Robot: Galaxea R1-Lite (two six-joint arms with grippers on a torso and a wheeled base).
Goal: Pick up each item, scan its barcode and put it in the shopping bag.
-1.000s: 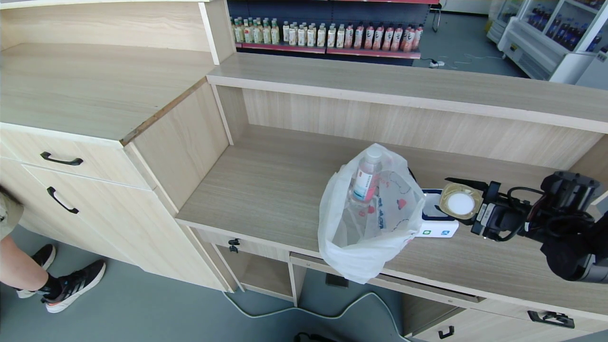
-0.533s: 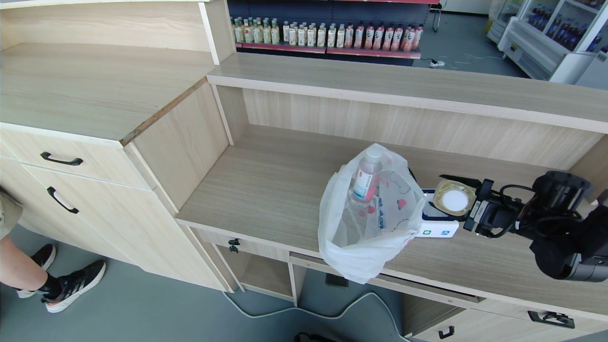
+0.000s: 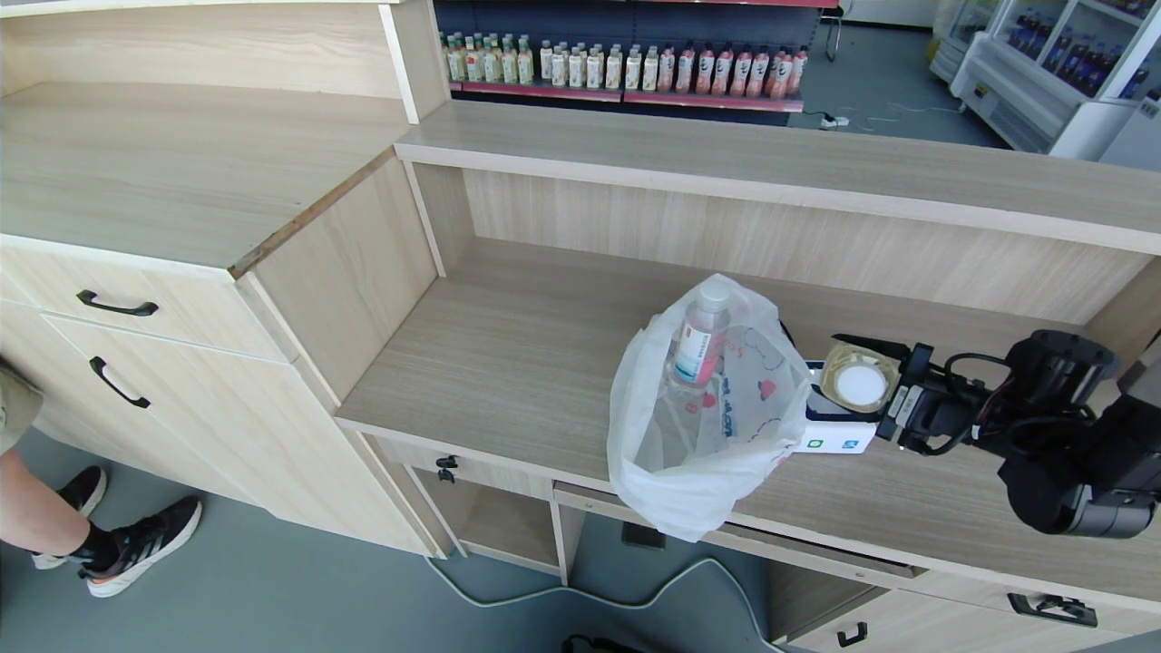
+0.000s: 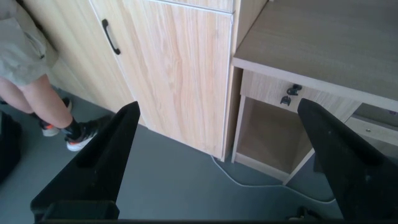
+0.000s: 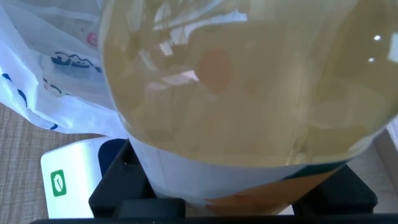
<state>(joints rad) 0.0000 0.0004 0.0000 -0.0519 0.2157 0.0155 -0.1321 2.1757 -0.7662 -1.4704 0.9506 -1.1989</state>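
Clamps yellowish drink bottle [image 3: 862, 385] in right gripper [image 3: 851, 381] above scanner [image 3: 839, 433], just beside shopping bag [image 3: 707, 426] on bench [image 3: 508, 363]. Holds left gripper [image 4: 217, 165] spread wide apart over grey floor [image 4: 180, 186].

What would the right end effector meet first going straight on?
Likely the shopping bag: the right end effector holds a bottle upright beside it, above the scanner; depth is unclear.

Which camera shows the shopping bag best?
The head view: the whole shopping bag stands open on the counter. The right wrist view catches a crumpled edge behind the held bottle; the left wrist view faces the cabinet.
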